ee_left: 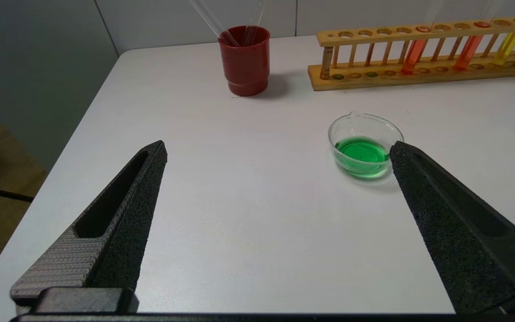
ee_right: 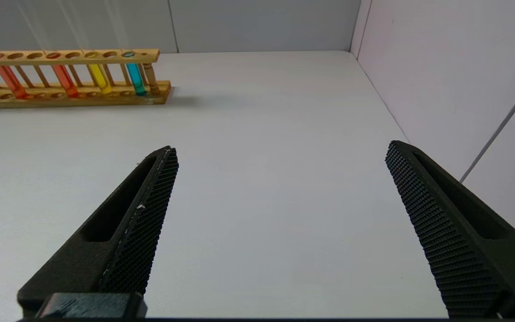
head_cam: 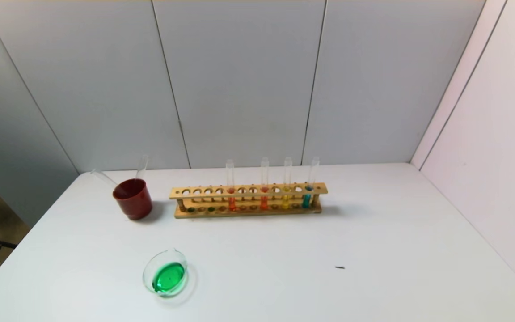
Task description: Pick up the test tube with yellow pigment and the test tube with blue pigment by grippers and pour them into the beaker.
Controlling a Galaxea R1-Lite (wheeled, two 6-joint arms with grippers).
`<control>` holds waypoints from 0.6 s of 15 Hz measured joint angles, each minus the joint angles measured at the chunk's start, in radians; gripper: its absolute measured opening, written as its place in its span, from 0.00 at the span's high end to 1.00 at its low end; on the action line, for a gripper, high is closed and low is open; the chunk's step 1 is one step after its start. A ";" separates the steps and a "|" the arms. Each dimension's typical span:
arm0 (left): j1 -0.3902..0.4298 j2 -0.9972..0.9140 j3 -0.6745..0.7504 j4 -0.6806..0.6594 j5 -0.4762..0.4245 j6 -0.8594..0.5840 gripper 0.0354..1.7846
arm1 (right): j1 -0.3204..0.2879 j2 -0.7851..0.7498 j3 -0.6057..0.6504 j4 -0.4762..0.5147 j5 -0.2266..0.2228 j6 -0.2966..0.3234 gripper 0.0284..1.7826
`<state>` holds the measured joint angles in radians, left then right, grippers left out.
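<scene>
Green liquid in the low glass beaker [head_cam: 165, 278], near the front-left corner of the white desk [head_cam: 373, 250]. Wooden rack [head_cam: 248, 200] toward the back edge, around the middle, with four tubes upright: two orange-red, then one yellow tube [head_cam: 286, 191], then one blue tube [head_cam: 309, 191] at the rack's right end. Dark red cup [head_cam: 132, 198] just left of the rack, toward the back-left corner, two empty glass tubes leaning in it. Left gripper [ee_left: 277, 152] spread wide, nothing held, above the desk's left side, beaker beside one finger in the left wrist view. Right gripper [ee_right: 282, 152] likewise wide apart and empty, over the bare right side near the right edge.
</scene>
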<state>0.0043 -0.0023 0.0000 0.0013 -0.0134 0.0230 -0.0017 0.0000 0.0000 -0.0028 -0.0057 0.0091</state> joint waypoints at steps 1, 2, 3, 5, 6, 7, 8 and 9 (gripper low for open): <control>0.000 0.000 0.000 0.000 0.000 0.000 0.02 | 0.000 0.000 0.000 0.000 0.000 0.000 0.05; 0.000 0.000 0.000 0.000 0.000 0.000 0.02 | 0.000 0.000 0.000 0.000 0.000 0.000 0.05; 0.000 0.000 0.000 0.000 0.000 0.000 0.02 | 0.000 0.000 0.000 0.000 0.000 0.000 0.05; 0.000 0.000 0.000 0.000 0.000 0.000 0.02 | 0.000 0.000 0.000 0.000 0.000 0.000 0.05; 0.000 0.000 0.000 0.000 0.000 0.000 0.02 | 0.000 0.000 0.000 0.000 0.000 0.000 0.05; 0.000 0.000 0.000 0.000 0.000 0.000 0.02 | 0.000 0.000 0.000 0.001 0.000 -0.001 0.05; 0.000 0.000 0.000 0.000 0.000 0.000 0.02 | 0.000 0.000 0.000 0.004 0.000 -0.006 0.05; 0.000 0.000 0.000 0.000 0.000 0.000 0.02 | 0.000 0.000 0.000 0.002 0.000 -0.007 0.05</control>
<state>0.0043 -0.0019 0.0000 0.0013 -0.0138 0.0230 -0.0017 0.0000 0.0000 -0.0009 -0.0057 0.0023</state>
